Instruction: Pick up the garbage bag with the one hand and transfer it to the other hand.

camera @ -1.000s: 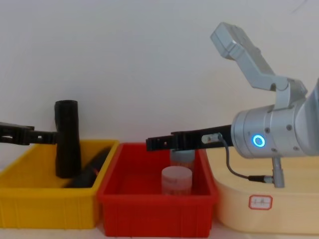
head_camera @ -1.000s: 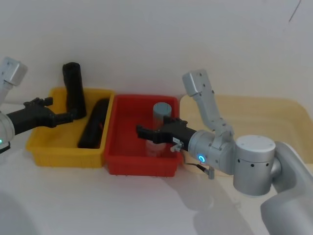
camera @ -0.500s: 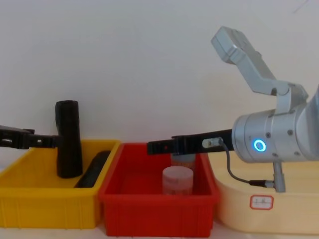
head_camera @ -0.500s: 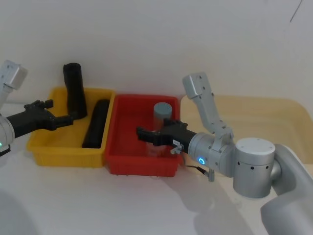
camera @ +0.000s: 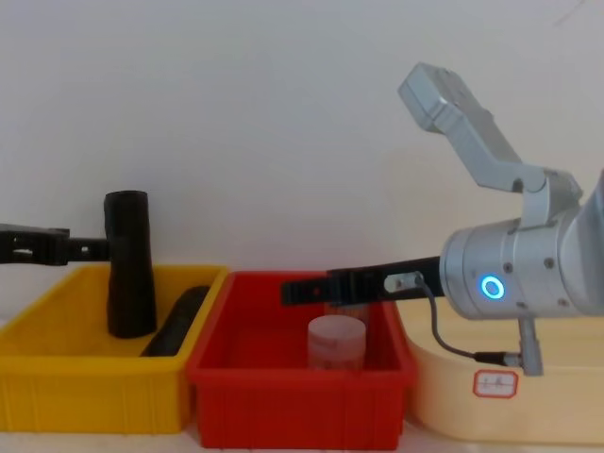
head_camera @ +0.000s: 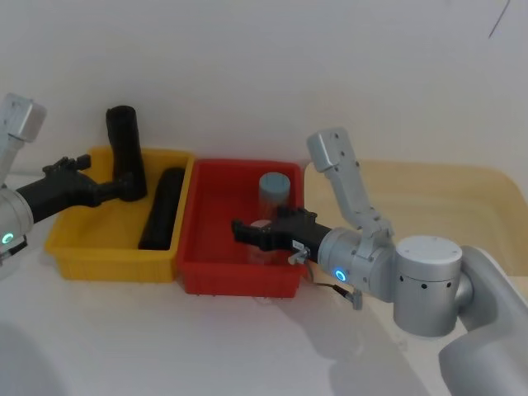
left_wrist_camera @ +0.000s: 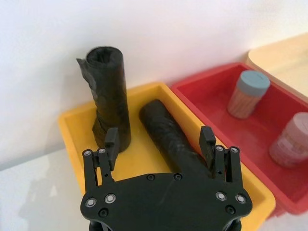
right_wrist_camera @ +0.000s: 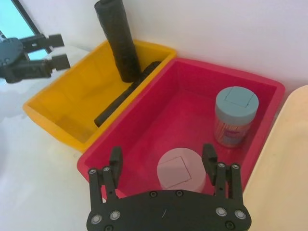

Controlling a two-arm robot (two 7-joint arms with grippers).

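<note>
We see a plain white wall (head_camera: 264, 58) running across the whole back, bare except for a thin dark line (head_camera: 497, 18) slanting near its upper right corner. Below it lies a white table (head_camera: 206, 355), its far edge meeting the wall and its near part carrying soft grey shadows under even light. In the right wrist view, past the table's left side, a pale blue patch (right_wrist_camera: 9, 19) shows, edged by a dark slanted bar; we cannot tell whether it is a window.

On the chest camera the yellow plastic bin (camera: 94, 401)'s front wall leaves in view the foot of the upright matte black garbage-bag roll (camera: 128, 255) and most of a second black roll (camera: 177, 316) lying inside. Above that bin, I can't tell whether the left black gripper (camera: 98, 248) touches the upright roll.
</note>
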